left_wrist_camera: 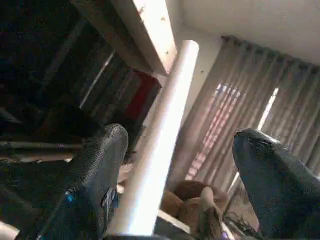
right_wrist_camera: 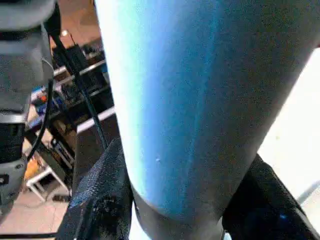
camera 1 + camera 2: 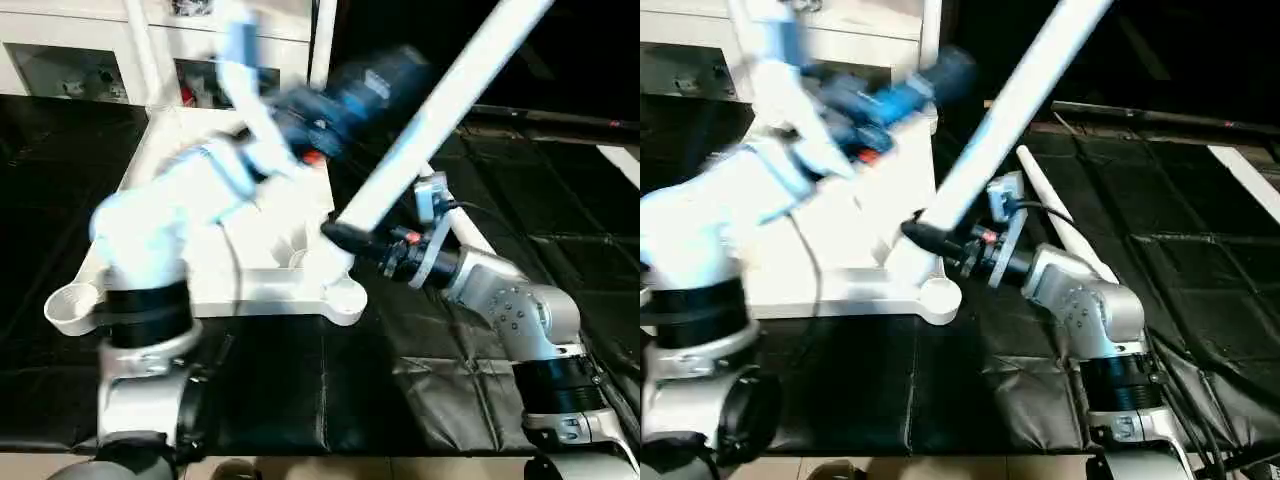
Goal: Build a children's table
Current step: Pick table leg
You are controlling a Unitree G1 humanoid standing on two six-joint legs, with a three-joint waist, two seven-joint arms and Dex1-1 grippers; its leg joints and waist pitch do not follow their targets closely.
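The white tabletop lies underside up on the black mat, with round sockets at its near corners. My right gripper is shut on the lower end of a long white leg, which slants up to the right above the near right socket. In the right wrist view its black fingers press both sides of the leg. My left gripper, blurred, is raised beside the same leg. Its fingers stand wide apart with a white leg between them.
Another white leg lies on the black mat behind my right forearm. A white cabinet with glass doors stands at the back left. The mat's front edge runs just before my arms.
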